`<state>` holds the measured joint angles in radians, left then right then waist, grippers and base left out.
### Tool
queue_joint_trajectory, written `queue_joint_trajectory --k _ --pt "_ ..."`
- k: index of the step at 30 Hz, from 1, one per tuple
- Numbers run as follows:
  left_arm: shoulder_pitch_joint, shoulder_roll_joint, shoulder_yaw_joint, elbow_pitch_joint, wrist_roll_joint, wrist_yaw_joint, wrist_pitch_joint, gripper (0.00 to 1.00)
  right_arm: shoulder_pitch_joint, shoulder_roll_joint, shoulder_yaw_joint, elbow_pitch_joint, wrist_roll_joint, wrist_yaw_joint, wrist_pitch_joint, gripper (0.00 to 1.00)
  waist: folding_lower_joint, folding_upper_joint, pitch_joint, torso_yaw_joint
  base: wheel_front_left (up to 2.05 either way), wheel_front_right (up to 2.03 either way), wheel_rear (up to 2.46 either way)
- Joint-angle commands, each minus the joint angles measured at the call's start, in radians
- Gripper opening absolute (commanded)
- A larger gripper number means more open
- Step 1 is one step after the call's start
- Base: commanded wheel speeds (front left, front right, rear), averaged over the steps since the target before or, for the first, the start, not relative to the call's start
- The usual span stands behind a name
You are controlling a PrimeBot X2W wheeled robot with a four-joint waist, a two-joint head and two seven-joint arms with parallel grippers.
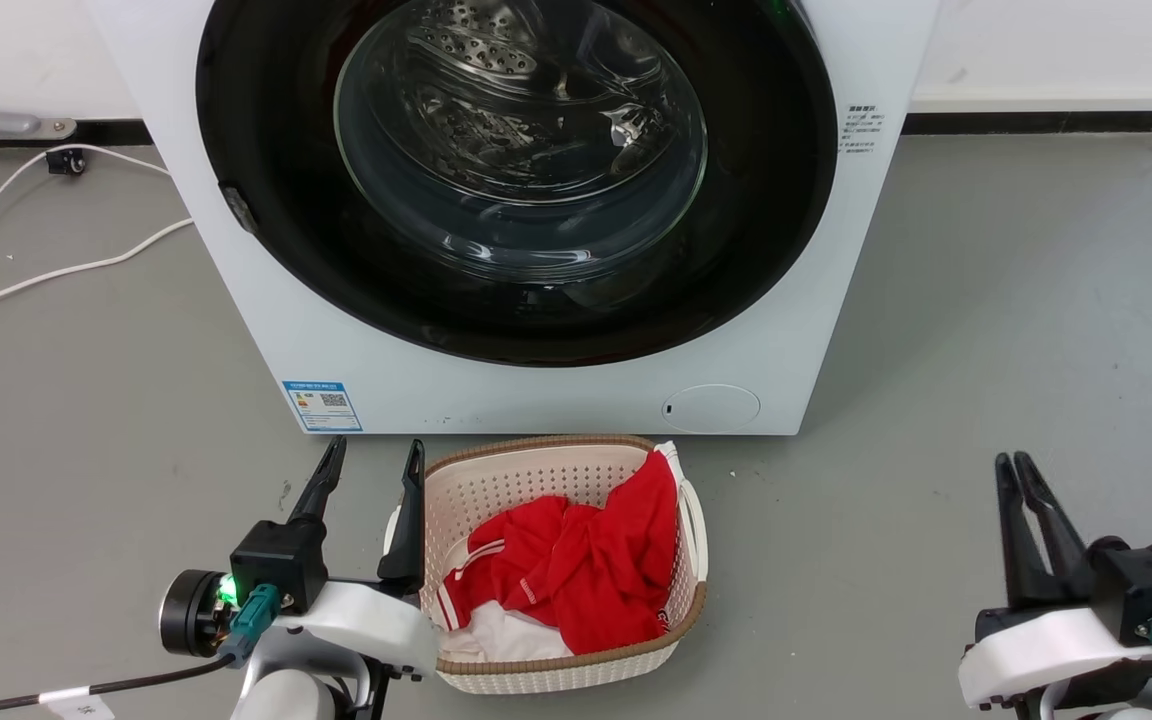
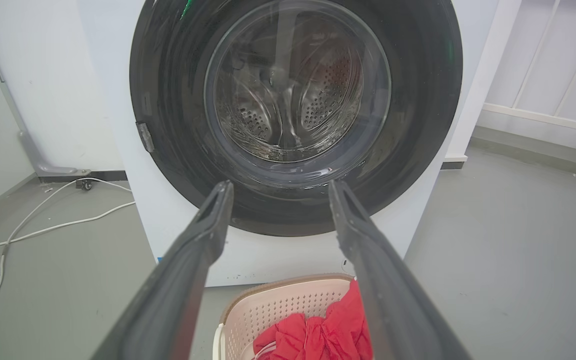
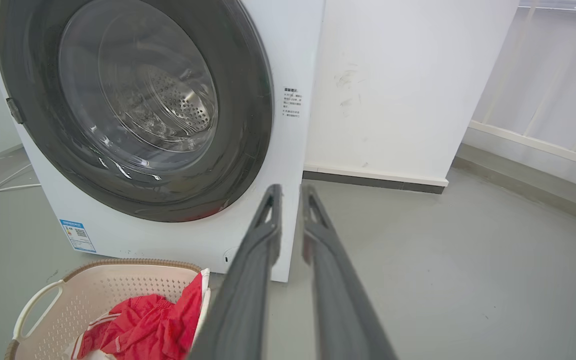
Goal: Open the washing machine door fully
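The washing machine door (image 1: 521, 170) sits closed, flush in the front of the washing machine (image 1: 536, 395), with a small catch (image 1: 236, 205) at its left rim. Bare grey floor (image 1: 986, 300) lies open on both sides. A basket (image 1: 536, 470) of red clothes (image 1: 586, 560) stands just before the machine. The left tool (image 1: 376, 448) hovers low beside the basket, fingers apart and empty, pointing at the door. The right tool (image 1: 1013, 460) is well apart to the right, its fingers nearly together.

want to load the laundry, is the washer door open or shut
Shut: the door sits flush against the front of the washing machine, with no gap showing at its edge.
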<state>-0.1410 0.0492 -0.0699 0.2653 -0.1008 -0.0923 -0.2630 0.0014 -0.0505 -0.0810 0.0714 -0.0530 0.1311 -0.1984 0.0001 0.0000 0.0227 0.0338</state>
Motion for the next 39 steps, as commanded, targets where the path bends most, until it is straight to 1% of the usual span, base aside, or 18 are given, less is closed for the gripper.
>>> queue_joint_trajectory --k 1,3,6,8,9,11,12,15,19,20,23,26,29,32,35,39 --pt "-0.007 0.002 0.002 0.002 0.002 0.003 -0.003 1.00 0.004 0.001 -0.002 0.004 0.016 -0.001 -0.005 0.00 -0.0001 0.0000 -0.001 -0.001 0.00 0.00 0.00" --pt "-0.005 0.002 0.002 0.004 0.002 0.003 -0.003 1.00 0.003 0.001 -0.006 0.008 0.047 -0.001 -0.011 0.00 -0.0001 0.0000 -0.001 -0.001 0.00 0.00 0.00" --pt "-0.004 0.002 0.002 0.004 0.001 0.002 -0.003 1.00 0.000 0.001 -0.012 0.022 0.158 -0.001 -0.023 0.00 -0.0001 0.0000 -0.002 -0.002 0.00 0.00 0.00" --pt "-0.003 0.002 0.002 0.004 -0.001 0.003 -0.003 1.00 -0.006 0.001 -0.013 0.047 0.318 -0.001 -0.031 0.00 -0.0001 0.0000 -0.002 -0.002 0.00 0.00 0.00" --pt "-0.003 0.002 0.002 0.005 -0.001 0.003 -0.003 1.00 -0.010 0.001 -0.011 0.057 0.364 -0.001 -0.036 0.00 -0.0001 0.0000 -0.002 -0.002 0.00 0.00 0.00" --pt "-0.003 0.002 0.001 0.005 -0.003 0.004 -0.003 1.00 -0.020 0.001 -0.006 0.085 0.516 -0.001 -0.045 0.00 -0.0001 0.0000 -0.002 -0.001 0.00 0.00 0.00" --pt "-0.003 0.002 0.001 0.005 -0.004 0.004 -0.003 1.00 -0.023 0.001 -0.002 0.095 0.559 -0.001 -0.049 0.00 -0.0001 0.0000 -0.002 -0.001 0.00 0.00 0.00" --pt "-0.001 0.002 0.001 0.005 -0.006 0.006 -0.003 1.00 -0.033 0.001 0.011 0.130 0.757 -0.001 -0.058 0.00 -0.0001 0.0000 -0.002 -0.001 0.00 0.00 0.00" --pt "0.000 0.002 0.000 0.004 -0.009 0.006 -0.003 1.00 -0.059 0.001 0.037 0.160 1.084 -0.001 -0.063 0.00 -0.0001 0.0000 0.000 -0.001 0.00 0.00 0.00" --pt "0.000 0.002 0.000 0.004 -0.009 0.006 -0.003 1.00 -0.059 0.001 0.037 0.160 1.084 -0.001 -0.063 0.00 -0.0001 0.0000 0.000 -0.001 0.00 0.00 0.00" --pt "0.000 0.002 0.002 0.001 -0.010 0.006 -0.003 1.00 -0.081 0.001 0.049 0.166 1.304 -0.001 -0.065 0.00 -0.0001 0.0000 0.003 -0.002 0.00 0.00 0.00" --pt "-0.003 0.002 0.004 -0.003 -0.014 0.007 -0.003 1.00 -0.106 0.000 0.043 0.162 1.460 0.000 -0.064 0.00 -0.0001 0.0000 0.011 -0.004 0.00 0.00 0.00" --pt "-0.009 0.002 0.006 -0.007 -0.015 0.007 -0.003 1.00 -0.143 0.000 0.017 0.162 1.579 0.000 -0.040 0.00 -0.0001 0.0000 0.021 -0.006 0.00 0.00 0.00" --pt "-0.016 0.002 0.010 -0.013 -0.014 0.005 -0.003 1.00 -0.193 -0.008 -0.026 0.183 1.666 0.000 0.002 0.00 -0.0001 0.0000 0.036 -0.009 0.00 0.00 0.00" --pt "-0.023 0.002 0.011 -0.019 -0.013 0.004 -0.003 1.00 -0.256 -0.034 -0.064 0.219 1.739 0.000 0.047 0.00 -0.0001 0.0000 0.051 -0.009 0.00 0.00 0.00" --pt "-0.034 0.002 0.011 -0.027 -0.010 0.004 -0.003 1.00 -0.353 -0.083 -0.099 0.290 1.808 0.000 0.100 0.00 -0.0001 0.0000 0.072 -0.007 0.00 0.00 0.00"
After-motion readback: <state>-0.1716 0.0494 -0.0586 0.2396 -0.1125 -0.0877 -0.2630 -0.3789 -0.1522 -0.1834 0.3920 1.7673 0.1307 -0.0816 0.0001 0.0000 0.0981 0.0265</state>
